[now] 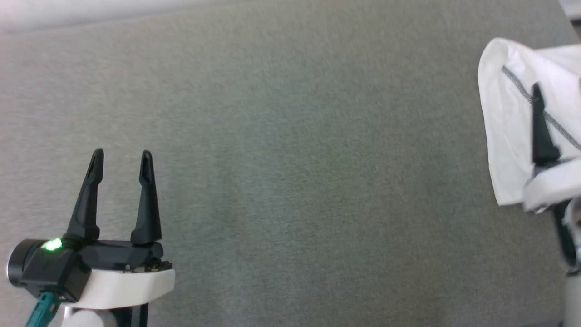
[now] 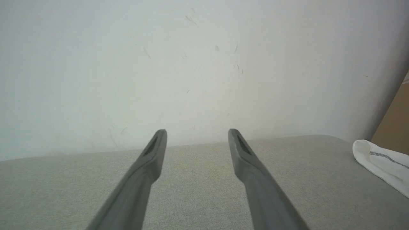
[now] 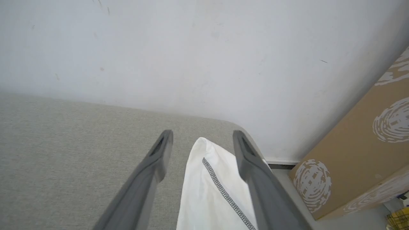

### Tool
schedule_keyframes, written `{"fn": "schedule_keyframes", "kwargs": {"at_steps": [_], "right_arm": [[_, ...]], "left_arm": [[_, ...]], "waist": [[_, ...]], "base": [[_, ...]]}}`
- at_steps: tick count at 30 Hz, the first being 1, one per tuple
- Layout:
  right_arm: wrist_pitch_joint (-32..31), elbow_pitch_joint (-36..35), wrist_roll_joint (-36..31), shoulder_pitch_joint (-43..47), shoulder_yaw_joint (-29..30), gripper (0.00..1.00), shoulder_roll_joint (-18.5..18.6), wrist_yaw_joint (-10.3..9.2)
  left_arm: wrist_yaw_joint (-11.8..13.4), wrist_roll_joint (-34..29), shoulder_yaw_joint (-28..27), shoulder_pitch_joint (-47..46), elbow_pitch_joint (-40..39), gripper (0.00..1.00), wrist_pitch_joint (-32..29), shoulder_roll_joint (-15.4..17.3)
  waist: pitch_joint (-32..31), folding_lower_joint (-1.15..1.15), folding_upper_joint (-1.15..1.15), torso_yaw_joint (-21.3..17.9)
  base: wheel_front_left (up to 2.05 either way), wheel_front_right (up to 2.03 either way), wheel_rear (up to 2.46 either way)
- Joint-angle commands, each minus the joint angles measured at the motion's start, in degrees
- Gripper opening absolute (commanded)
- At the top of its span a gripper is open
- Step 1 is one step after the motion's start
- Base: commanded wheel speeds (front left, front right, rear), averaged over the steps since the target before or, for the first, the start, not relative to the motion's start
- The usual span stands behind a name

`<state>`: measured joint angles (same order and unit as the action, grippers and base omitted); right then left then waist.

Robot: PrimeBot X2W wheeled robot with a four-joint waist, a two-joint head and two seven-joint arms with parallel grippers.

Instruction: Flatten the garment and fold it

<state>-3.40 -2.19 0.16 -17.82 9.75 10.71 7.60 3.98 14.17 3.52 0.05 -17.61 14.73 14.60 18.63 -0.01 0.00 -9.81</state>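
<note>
Our left gripper [image 1: 121, 154] hovers over the grey woven-fabric surface [image 1: 295, 159], its two long dark fingers [image 1: 146, 200] spread wide and holding nothing. The white thin long-sleeved shirt with grey zigzag stitching [image 1: 504, 113] lies bunched at the surface's right edge, well apart from it. Our right gripper [image 3: 203, 134] is above the shirt, its fingers likewise apart, with the cloth showing between them and not gripped. A brown printed cardboard box [image 3: 351, 153] stands beyond that edge, by the white wall [image 3: 191, 48].

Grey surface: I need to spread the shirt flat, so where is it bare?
Free: the wide stretch of grey surface between the left gripper and the garment, back to the wall. Crowded: the right edge, where the garment lies with the open right gripper over it.
</note>
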Motion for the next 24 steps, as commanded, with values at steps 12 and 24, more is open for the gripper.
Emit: {"fn": "schedule_keyframes", "kwargs": {"at_steps": [12, 24], "right_arm": [[6.97, -5.67, -5.49, 14.98, -3.89, 1.0, -6.85, -0.11], [14.34, 1.81, 0.27, 25.58, -1.73, 1.0, -7.81, -0.11]], "left_arm": [[-1.88, -1.28, 0.16, 5.58, 4.97, 1.0, 0.26, -5.39], [-5.26, -2.54, -0.19, 11.72, 13.12, 1.0, 0.27, -8.55]], "waist": [[-12.67, 0.01, 0.0, 6.77], [-17.59, 0.01, 0.0, 11.01]], "base": [[0.0, 0.0, 0.0], [0.0, 0.0, 0.0]]}}
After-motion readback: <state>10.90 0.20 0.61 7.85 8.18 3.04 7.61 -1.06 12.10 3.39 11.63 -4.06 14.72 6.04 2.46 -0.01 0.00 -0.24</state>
